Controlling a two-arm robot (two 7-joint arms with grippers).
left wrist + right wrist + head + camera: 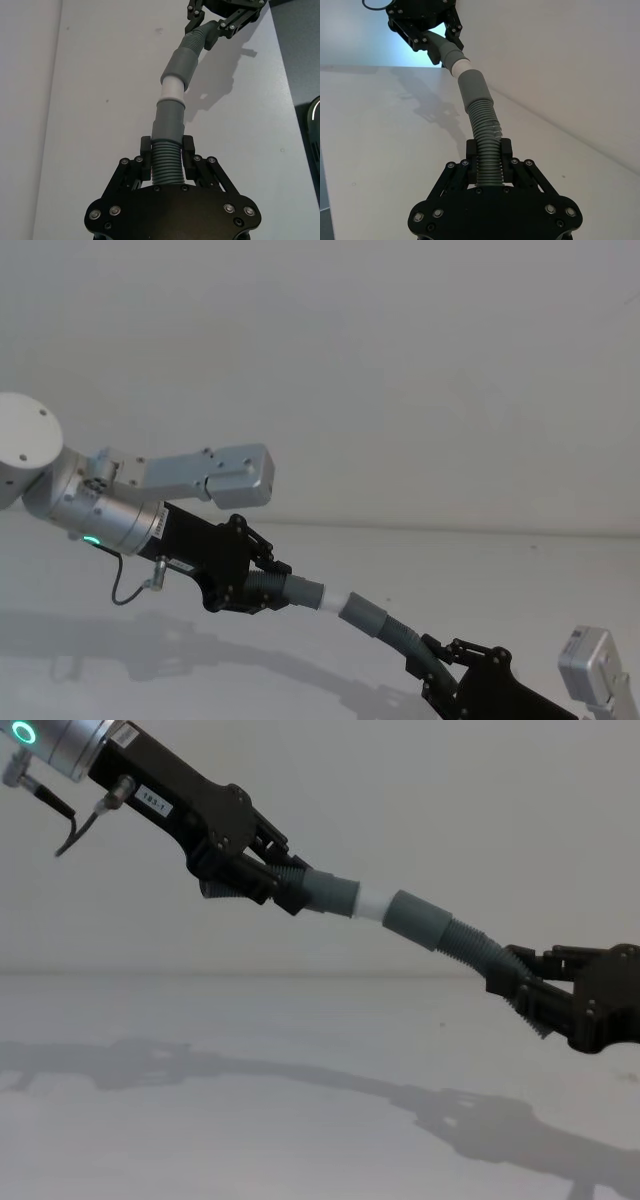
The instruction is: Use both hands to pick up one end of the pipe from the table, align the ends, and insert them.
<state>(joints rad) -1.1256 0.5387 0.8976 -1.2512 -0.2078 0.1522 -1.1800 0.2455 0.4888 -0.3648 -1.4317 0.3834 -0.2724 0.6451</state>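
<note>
- Plain white surface (200, 1020), bare wall behind; two hands, two pipe pieces, all held up off the surface.
- Left hand (262, 878) on the left, higher, green ring light on its arm; fingers clamped on the ribbed part of the spigot piece (325, 895).
- Right hand (520, 985) on the right, lower; fingers clamped on the ribbed part of the cuff piece (450, 935).
- White spigot (371, 906) sits between the two grey cuffs, its tip meeting the mouth of the open cuff (418, 919); how deep it goes can't be told.
- Pieces at an angle to each other, sloping down to the right.
</note>
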